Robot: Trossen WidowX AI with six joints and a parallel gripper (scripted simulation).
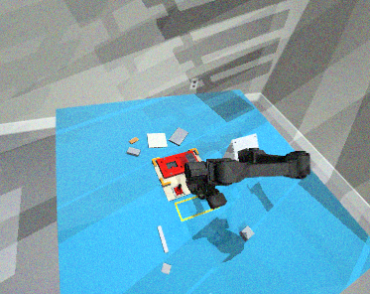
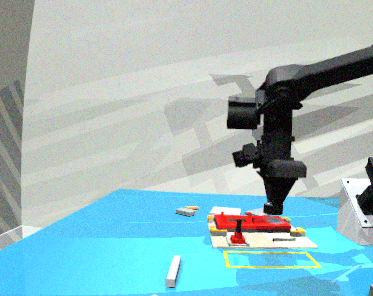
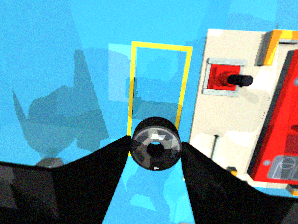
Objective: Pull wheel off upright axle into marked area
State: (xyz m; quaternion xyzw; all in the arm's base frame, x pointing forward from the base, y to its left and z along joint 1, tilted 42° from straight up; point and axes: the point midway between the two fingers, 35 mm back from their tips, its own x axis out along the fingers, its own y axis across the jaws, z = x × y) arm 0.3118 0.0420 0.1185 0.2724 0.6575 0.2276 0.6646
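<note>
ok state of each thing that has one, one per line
gripper: shut on the wheel, raised above the table
wheel: off the axle, held between the fingers, not set down
axle: upright on its red base, bare
marked area: nothing inside it

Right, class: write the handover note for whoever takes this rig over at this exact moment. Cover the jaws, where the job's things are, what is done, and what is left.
Gripper: jaws shut on the wheel, held up off the table.
Axle: bare, upright on its red base on the cream board.
Marked area: yellow outline on the blue table beside the board, nothing inside it.
Done: wheel pulled off the axle and in the wrist view it hangs over the outline's near edge.
Left: bring it down inside the outline, open the jaws, back away so nothing touches.
</note>
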